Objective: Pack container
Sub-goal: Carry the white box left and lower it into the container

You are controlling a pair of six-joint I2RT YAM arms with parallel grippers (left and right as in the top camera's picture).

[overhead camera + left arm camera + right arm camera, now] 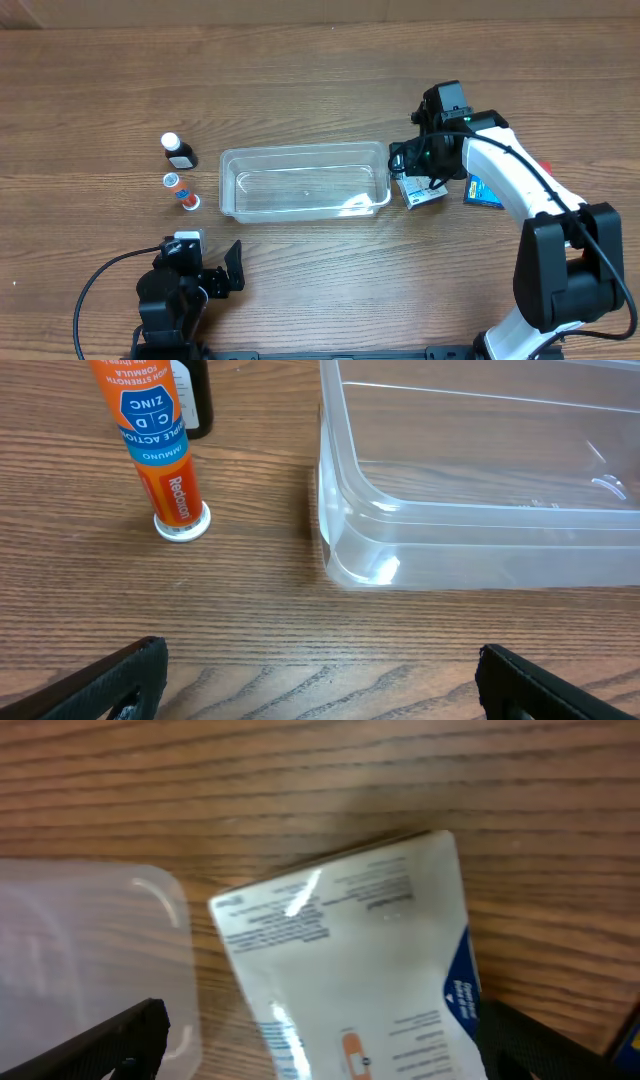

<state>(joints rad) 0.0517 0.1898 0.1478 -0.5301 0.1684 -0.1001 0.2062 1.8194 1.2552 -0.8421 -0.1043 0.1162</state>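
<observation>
The clear plastic container (300,151) sits empty at the table's middle. It also shows in the left wrist view (480,530) and its corner shows in the right wrist view (90,940). My right gripper (414,172) is open just right of the container, low over a white box (427,194). In the right wrist view the white box (350,950) lies tilted between the spread fingers (330,1058), with a gap on the left side. My left gripper (212,258) is open and empty in front of the container's left end, with bare wood between its fingers (325,700).
An orange tube (181,190) (160,450) and a black bottle (180,151) (195,400) lie left of the container. A blue box (486,192) lies right of the white box, partly under my right arm. A small red thing (545,165) peeks out beyond the arm.
</observation>
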